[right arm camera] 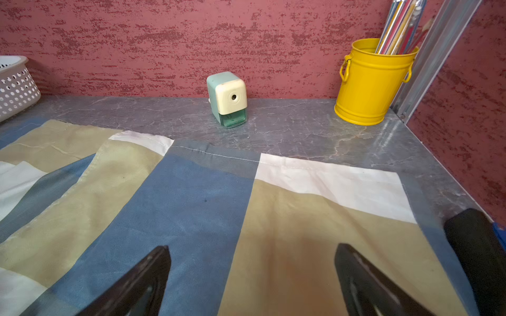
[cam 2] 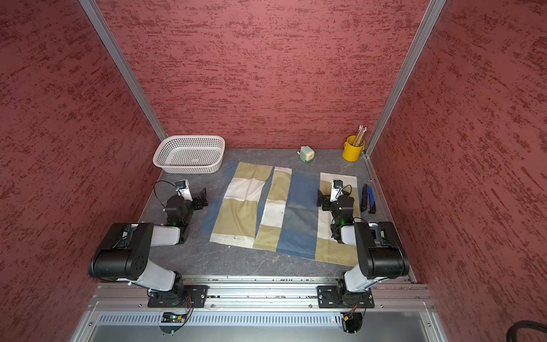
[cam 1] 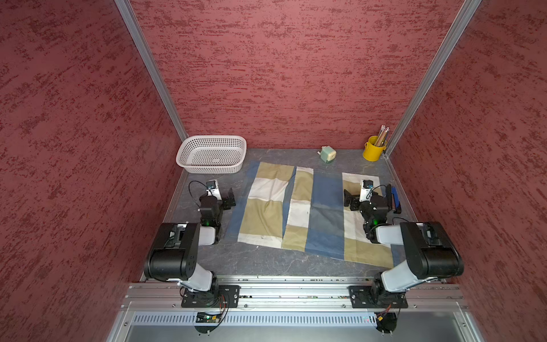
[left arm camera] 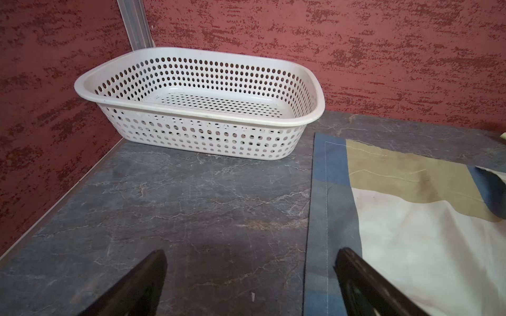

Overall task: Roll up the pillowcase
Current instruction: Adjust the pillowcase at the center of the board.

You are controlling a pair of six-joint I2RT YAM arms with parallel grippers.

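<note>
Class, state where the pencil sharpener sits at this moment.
In both top views the pencil sharpener stands by the back wall, right of centre, just beyond the pillowcase, between the white basket and the yellow cup, nearer the cup.

The pillowcase lies spread on the grey marbled table, with a flap folded over near its middle. The left hand is above bare table just beside the cloth's left edge, jaws spread. The right hand is above the cloth's right part, jaws also spread. A white perforated basket, a green pencil sharpener and a yellow bucket of pencils stand along the back wall.
</note>
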